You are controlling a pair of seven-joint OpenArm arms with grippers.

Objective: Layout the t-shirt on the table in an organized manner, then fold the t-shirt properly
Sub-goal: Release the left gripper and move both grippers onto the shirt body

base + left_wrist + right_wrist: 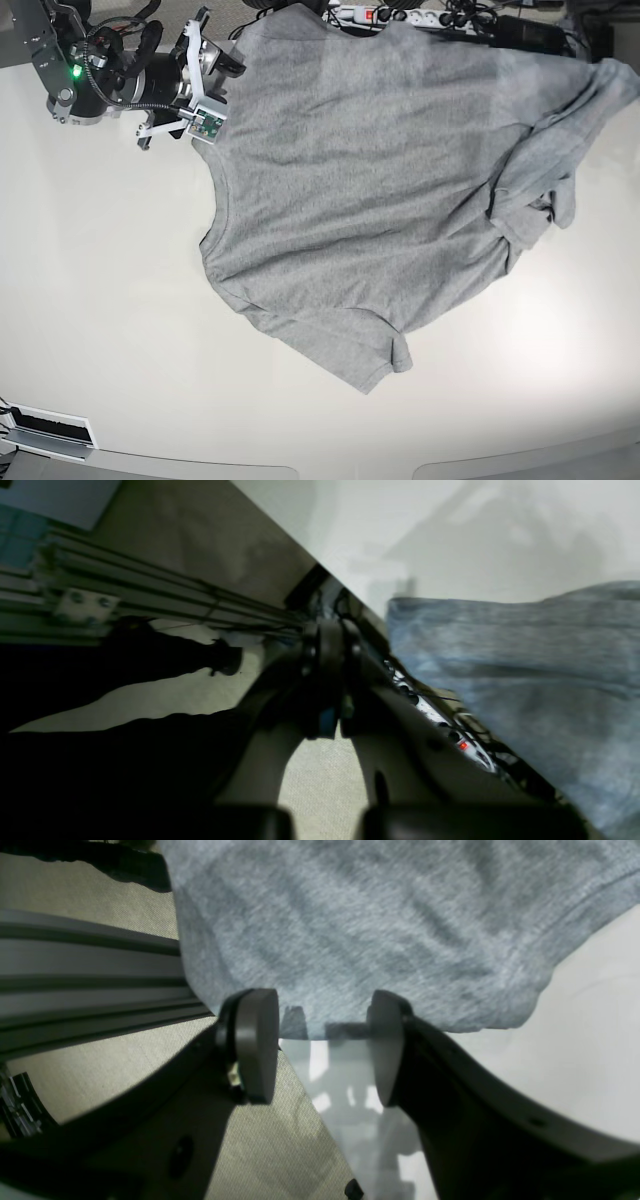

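Right gripper (325, 1045): jaws stood apart, nothing between the pads, which were held well above the table by the left edge of the t-shirt (360, 925). In the base view this gripper (215, 75) sat at the garment's upper left corner, just beside the cloth.

Left gripper (327, 680): jaws together, empty, hanging off the table (400, 525) edge with floor below it; the t-shirt (540, 670) lay to one side, not touched. This gripper did not show in the base view.

T-shirt (380, 180): heather-grey, plain side up, spread across the upper middle of the table (100, 350). Body mostly flat but set askew; one sleeve pointed toward the near edge, the bottom hem was bunched and folded over on itself at the right. Top edge ran to, or slightly past, the far rim.

Handling, as judged: light, limp cotton knit, no stiffness (it would drape and crumple rather than keep a shape), likely to slide easily on the glossy top. Not fragile. Best taken by pinching a hem, shoulder seam or corner, where stitching doubles the cloth; a pinch at mid-panel would likely only raise a tent of fabric. The bunched hem appeared to need pulling out first.
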